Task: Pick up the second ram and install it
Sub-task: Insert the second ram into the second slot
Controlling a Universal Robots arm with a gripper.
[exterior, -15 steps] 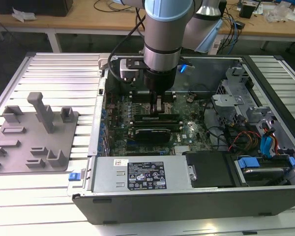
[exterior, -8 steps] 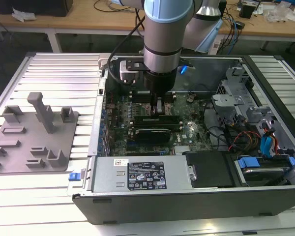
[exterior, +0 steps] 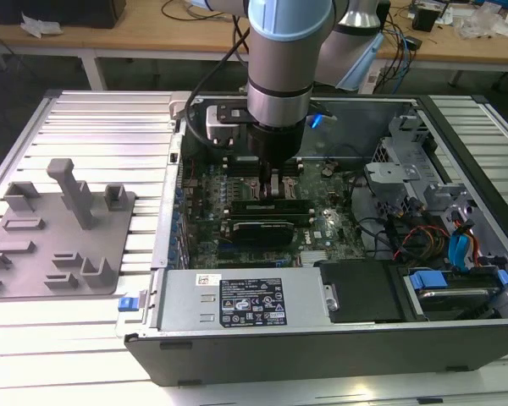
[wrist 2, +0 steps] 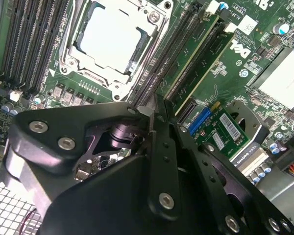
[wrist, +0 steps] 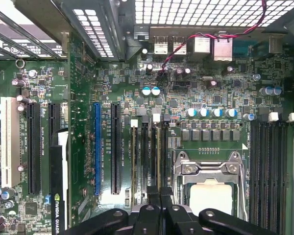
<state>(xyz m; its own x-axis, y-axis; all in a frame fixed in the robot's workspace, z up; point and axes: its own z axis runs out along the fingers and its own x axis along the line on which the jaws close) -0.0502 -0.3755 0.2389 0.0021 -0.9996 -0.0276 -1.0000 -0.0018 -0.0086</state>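
Note:
My gripper (exterior: 269, 193) reaches straight down into the open computer case (exterior: 237, 355), over the memory slots beside the processor socket (wrist 2: 112, 39). The second ram (exterior: 292, 205) stands on edge as a long dark strip in the second slot from the socket. The fingers are shut on the middle of its top edge. In both wrist views the gripper (wrist 2: 149, 110) (wrist: 160, 192) has its fingertips pressed together in line with that slot (wrist: 162, 152). The fingers hide the stick's middle, and I cannot tell how deep it sits.
A black graphics card (exterior: 258, 230) lies just in front of the slots. The grey power supply (exterior: 245, 300) runs along the case's near side. Drive bays and cable bundles (exterior: 440, 228) crowd the exterior view's right. A grey holder block (exterior: 59, 228) sits on the table at the left.

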